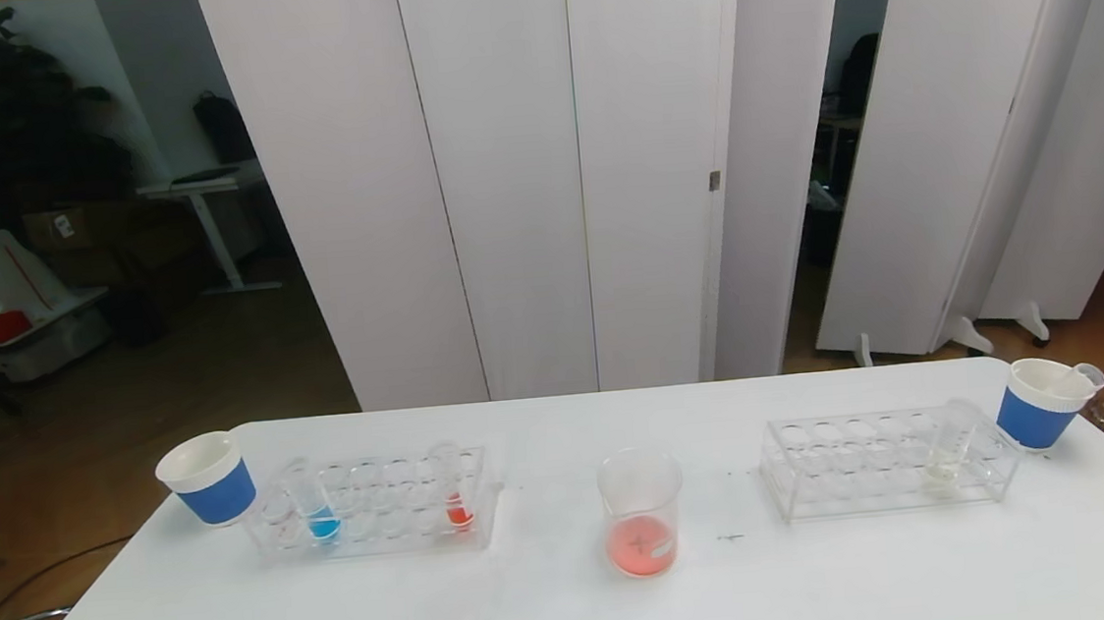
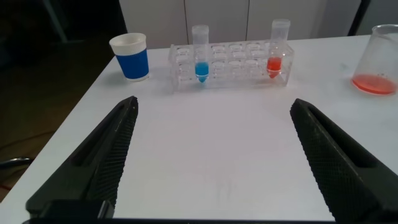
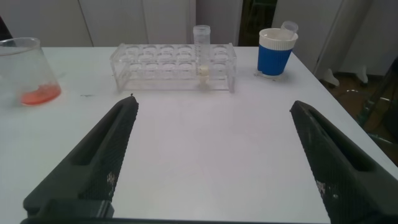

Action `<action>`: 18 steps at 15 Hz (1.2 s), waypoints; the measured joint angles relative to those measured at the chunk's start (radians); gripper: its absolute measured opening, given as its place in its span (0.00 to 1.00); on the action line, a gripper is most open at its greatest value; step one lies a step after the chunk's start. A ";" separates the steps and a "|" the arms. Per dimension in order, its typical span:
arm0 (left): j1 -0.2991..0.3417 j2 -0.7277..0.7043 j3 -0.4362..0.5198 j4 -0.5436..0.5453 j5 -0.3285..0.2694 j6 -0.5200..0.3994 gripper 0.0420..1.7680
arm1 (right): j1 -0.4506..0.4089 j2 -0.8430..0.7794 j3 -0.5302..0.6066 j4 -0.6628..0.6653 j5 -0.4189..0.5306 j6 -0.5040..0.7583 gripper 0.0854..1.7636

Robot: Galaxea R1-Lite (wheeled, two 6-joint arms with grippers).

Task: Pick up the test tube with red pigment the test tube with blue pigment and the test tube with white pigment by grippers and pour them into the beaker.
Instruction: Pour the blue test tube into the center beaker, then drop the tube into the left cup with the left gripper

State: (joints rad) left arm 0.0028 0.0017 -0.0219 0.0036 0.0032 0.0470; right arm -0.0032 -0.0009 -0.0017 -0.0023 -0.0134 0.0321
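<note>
Here, on your white table [image 1: 556,615], two clear plastic racks [image 1: 375,506] flank the clear glass beaker [image 1: 640,510], already tinted orange-red. The slim clear tube of blue liquid [image 1: 316,506] stands upright in the left rack near the blue paper cup [image 1: 211,478]. Your left gripper [image 2: 211,162] and right gripper [image 3: 211,162] hang wide open, empty; approach level, clamping above the rack.

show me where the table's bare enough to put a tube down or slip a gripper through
Bare: the front strip before the beaker, and the gaps between it and the left rack and right rack. Crowded: each rack's outer end, beside a paper cup.
</note>
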 joint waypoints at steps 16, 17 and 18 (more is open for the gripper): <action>-0.009 0.271 -0.556 0.214 0.008 -0.057 0.99 | 0.000 0.000 0.000 0.000 0.000 0.000 0.99; -0.009 0.308 -0.580 0.196 0.010 -0.074 0.99 | 0.000 0.000 0.000 0.000 0.000 0.000 0.99; -0.009 0.344 -0.595 0.164 0.011 -0.082 0.99 | 0.000 0.000 0.000 0.000 0.000 0.000 0.99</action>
State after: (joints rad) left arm -0.0066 0.3457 -0.6166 0.1679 0.0147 -0.0349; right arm -0.0032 -0.0009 -0.0017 -0.0023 -0.0138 0.0321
